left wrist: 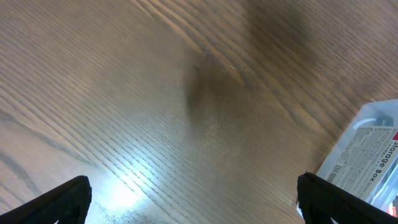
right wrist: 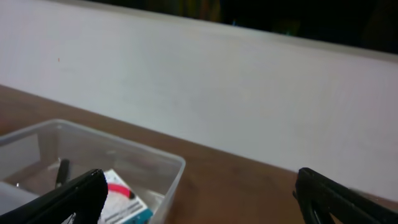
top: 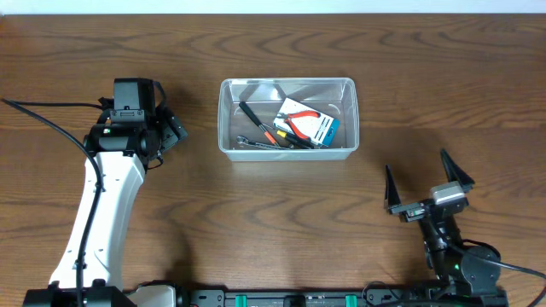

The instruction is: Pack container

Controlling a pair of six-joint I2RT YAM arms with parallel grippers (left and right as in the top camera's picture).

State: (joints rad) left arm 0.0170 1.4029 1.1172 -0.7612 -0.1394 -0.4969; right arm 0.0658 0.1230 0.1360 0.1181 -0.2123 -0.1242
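Observation:
The clear plastic container [top: 227,119] stands at the table's back centre. Inside lie a blue-and-white box [top: 320,130], red-handled pliers [top: 299,118], an orange-handled tool [top: 266,134] and a black-handled tool [top: 252,115]. My left gripper [top: 173,130] is open and empty, left of the container, above bare wood [left wrist: 199,106]. The container's labelled corner shows in the left wrist view [left wrist: 367,155]. My right gripper [top: 428,181] is open and empty, at the front right, well away from the container. The right wrist view shows the container's near wall [right wrist: 171,177] and the box [right wrist: 127,208].
A black cable [top: 43,115] runs across the table at the left. A white wall [right wrist: 217,81] rises behind the table's far edge.

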